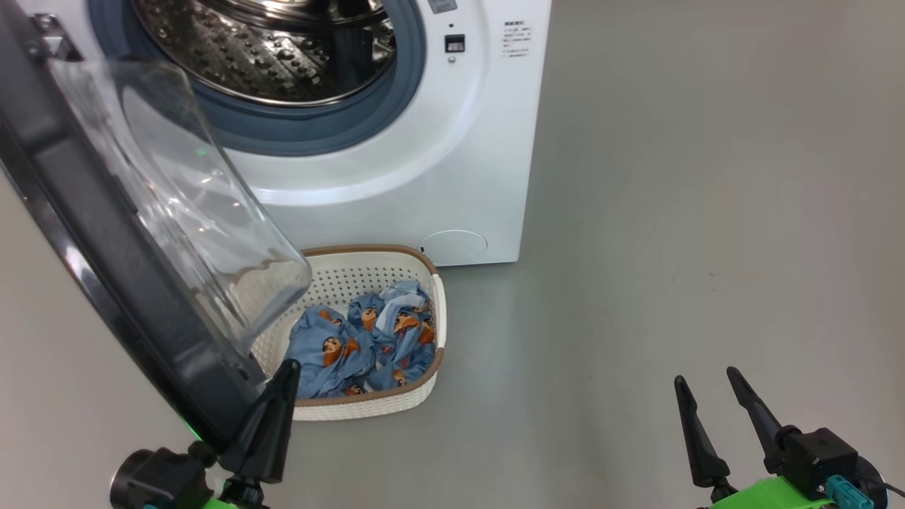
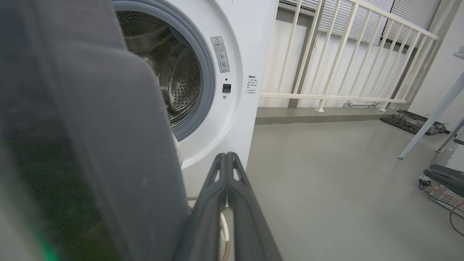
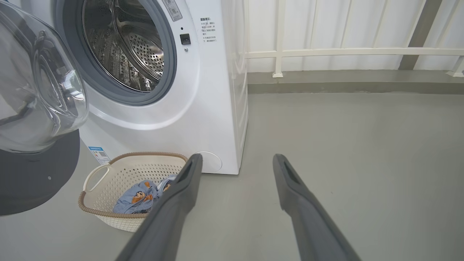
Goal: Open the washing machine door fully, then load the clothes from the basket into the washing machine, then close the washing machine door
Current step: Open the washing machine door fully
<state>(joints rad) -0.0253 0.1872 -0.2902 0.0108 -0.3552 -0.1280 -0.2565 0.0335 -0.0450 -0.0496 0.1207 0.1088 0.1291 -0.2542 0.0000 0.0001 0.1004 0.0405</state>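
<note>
The white washing machine (image 1: 452,141) stands with its steel drum (image 1: 283,49) exposed. The washing machine door (image 1: 106,233) hangs open to the left, its clear glass bowl (image 1: 205,212) reaching over the basket (image 1: 424,268). The cream basket sits on the floor before the machine and holds the light blue clothes (image 1: 360,339). My left gripper (image 1: 283,378) is shut on nothing, close beside the door's lower rim; whether it touches the rim is unclear. My right gripper (image 1: 707,378) stands open over bare floor, well right of the basket. The right wrist view shows the basket (image 3: 108,212), the clothes (image 3: 137,195) and the right gripper (image 3: 236,159).
Grey floor (image 1: 707,212) spreads to the right of the machine. A white railing (image 2: 326,54) runs behind it in the left wrist view. A slanted white leg (image 2: 431,119) and wheeled gear (image 2: 442,181) stand at the far right.
</note>
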